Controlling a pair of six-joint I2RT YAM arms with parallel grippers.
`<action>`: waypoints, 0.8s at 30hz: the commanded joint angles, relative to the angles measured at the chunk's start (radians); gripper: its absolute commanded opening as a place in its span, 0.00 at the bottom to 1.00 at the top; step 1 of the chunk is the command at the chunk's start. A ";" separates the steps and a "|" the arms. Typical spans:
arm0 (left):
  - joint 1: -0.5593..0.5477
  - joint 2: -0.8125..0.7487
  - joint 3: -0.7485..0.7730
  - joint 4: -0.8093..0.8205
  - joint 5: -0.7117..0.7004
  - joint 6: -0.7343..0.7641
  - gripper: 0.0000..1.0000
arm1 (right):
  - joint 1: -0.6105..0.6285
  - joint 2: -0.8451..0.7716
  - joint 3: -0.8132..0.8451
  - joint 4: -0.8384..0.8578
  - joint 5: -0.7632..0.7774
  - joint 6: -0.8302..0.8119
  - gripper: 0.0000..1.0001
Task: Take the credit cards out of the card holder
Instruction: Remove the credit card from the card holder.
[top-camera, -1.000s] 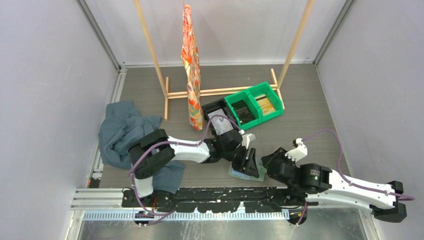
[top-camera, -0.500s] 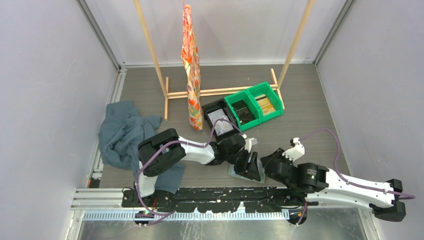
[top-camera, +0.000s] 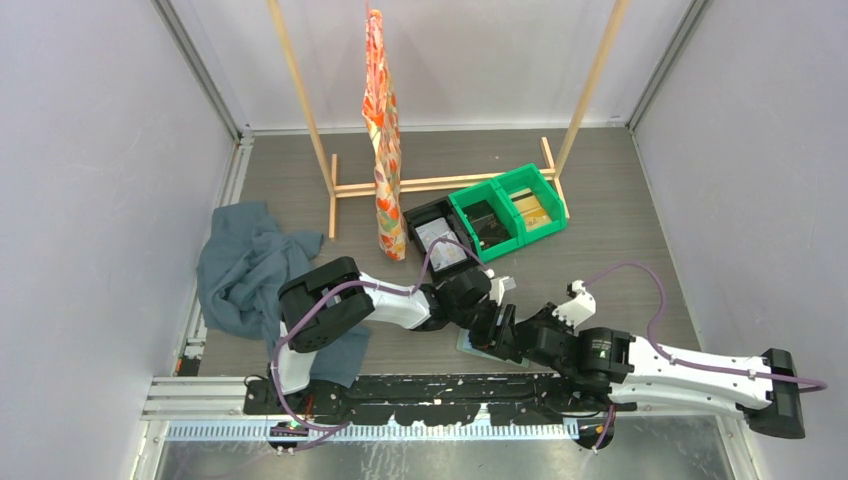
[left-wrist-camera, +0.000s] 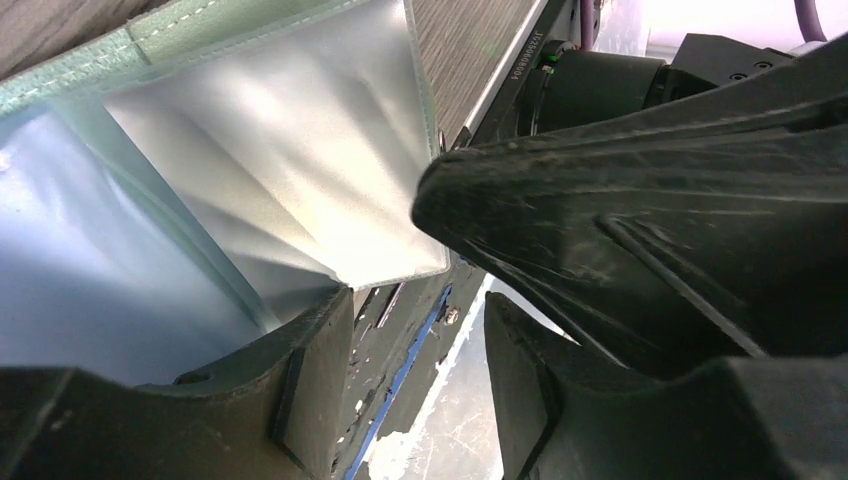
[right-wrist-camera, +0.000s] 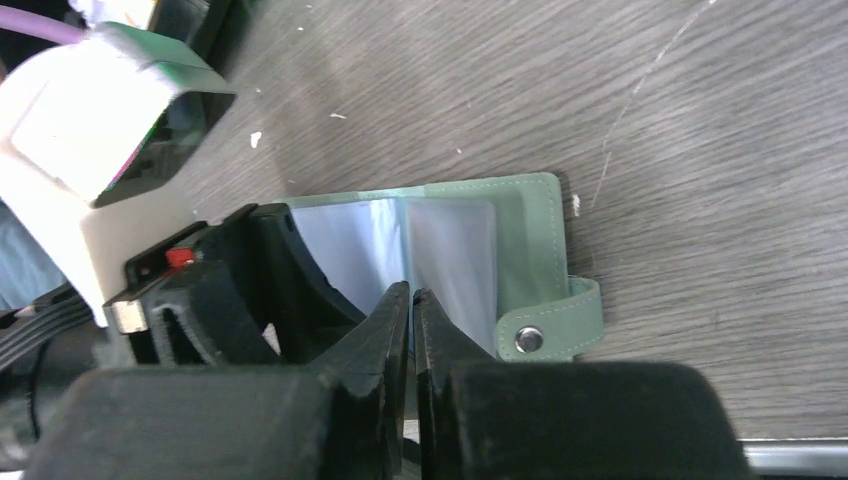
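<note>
Over open card holder (right-wrist-camera: 525, 240), right tool (right-wrist-camera: 412, 292) advanced, jaws now nearly shut; left tool (left-wrist-camera: 415, 335) half open

Left gripper (left-wrist-camera: 415, 340) and right gripper (right-wrist-camera: 410, 292) crowding the card holder (right-wrist-camera: 520, 230) at the tabletop's (top-camera: 620, 230) near edge, green bins (top-camera: 510, 210) and black tray (top-camera: 437, 240) standing just behind, wooden rack (top-camera: 440, 183) blocking the far middle, teal cloth (top-camera: 240, 265) covering the left, right side lying open.
</note>
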 joint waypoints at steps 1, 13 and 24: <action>-0.005 -0.012 0.018 0.047 0.019 -0.007 0.52 | 0.001 0.023 -0.027 0.024 -0.005 0.080 0.10; -0.005 -0.122 -0.021 0.013 -0.023 0.015 0.52 | 0.001 0.141 -0.098 0.106 -0.057 0.145 0.07; 0.035 -0.221 -0.073 0.026 -0.002 0.006 0.52 | 0.000 0.114 -0.136 0.130 -0.067 0.157 0.07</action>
